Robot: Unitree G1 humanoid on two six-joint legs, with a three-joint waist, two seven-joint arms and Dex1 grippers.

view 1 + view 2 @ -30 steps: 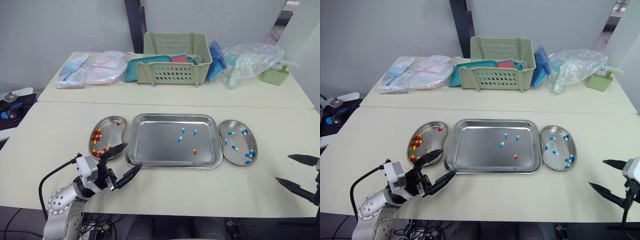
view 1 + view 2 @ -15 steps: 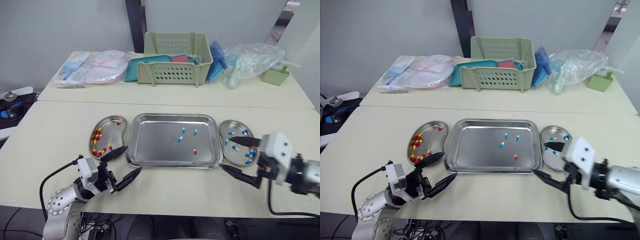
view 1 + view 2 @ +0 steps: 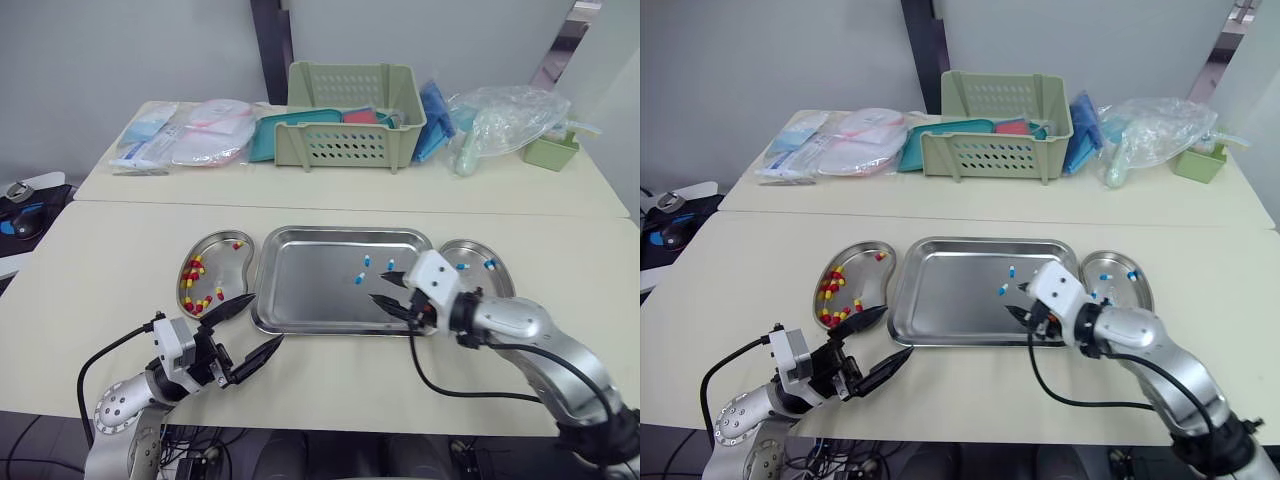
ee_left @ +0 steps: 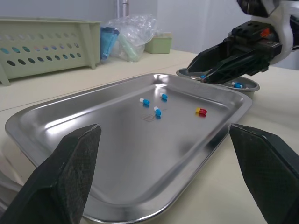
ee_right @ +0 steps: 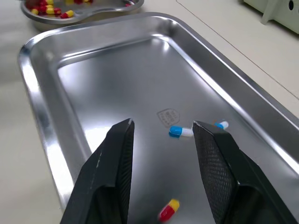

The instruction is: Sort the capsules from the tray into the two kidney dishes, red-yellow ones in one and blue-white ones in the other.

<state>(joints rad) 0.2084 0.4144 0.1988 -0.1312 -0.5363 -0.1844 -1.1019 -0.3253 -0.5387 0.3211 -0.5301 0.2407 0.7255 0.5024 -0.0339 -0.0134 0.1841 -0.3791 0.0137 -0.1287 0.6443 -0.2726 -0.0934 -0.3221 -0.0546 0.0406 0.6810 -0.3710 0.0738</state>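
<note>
The steel tray [image 3: 310, 290] lies mid-table with three blue-white capsules [image 3: 366, 261] and one red-yellow capsule [image 5: 168, 210] in it. My right gripper [image 3: 384, 289] hovers part open over the tray's right part, its fingers [image 5: 112, 172] above the red-yellow capsule and not touching it. The left kidney dish [image 3: 228, 260] holds several red-yellow capsules [image 3: 192, 268]. The right kidney dish [image 3: 480, 252], partly behind my right arm, holds blue-white capsules [image 3: 488, 264]. My left gripper [image 3: 263, 320] is open near the tray's front left corner, holding nothing.
On the rear table stand a green basket [image 3: 350, 115], plastic packets [image 3: 190, 135], a clear plastic bag [image 3: 500, 120] and a small green container [image 3: 550, 150]. A seam [image 3: 120, 203] separates the two tables. A black cable [image 3: 450, 385] trails from my right wrist.
My right arm has swung from the table's front right edge leftward across the right dish to over the tray, closing partway. The left gripper has hardly moved.
</note>
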